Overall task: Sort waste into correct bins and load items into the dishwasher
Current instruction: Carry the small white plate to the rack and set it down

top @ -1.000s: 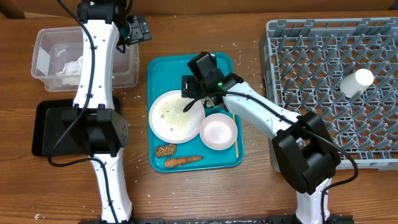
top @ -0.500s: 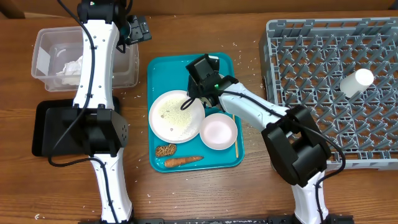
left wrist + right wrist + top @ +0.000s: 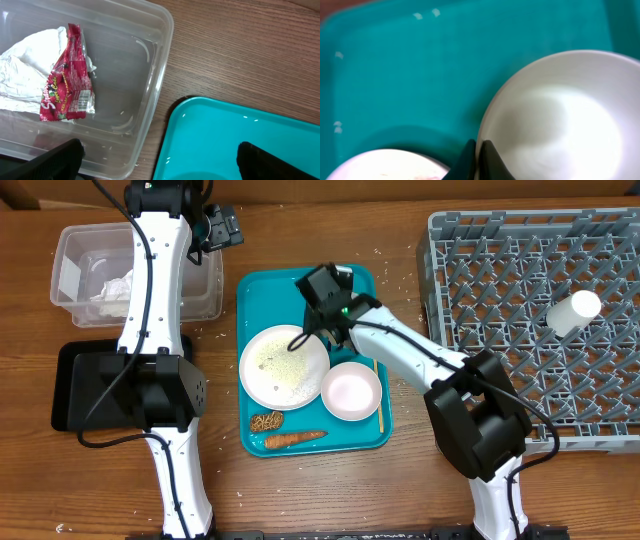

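The right gripper point(image 3: 476, 157) has closed; 1 second ago its fingers were apart. It has also moved slightly toward the top of the overhead frame.

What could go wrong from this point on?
Loose rice lies on the plate, and the right gripper is shut by its rim; tipping the plate could scatter grains over the teal tray. The bowl sits right beside the plate, so dragging either may knock the other.

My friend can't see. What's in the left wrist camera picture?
A clear plastic tub holds a red-and-white wrapper lying on crumpled white napkins. Beside it on the wooden table is a corner of a teal tray, and the left tool is open, its dark fingers at the bottom edge.
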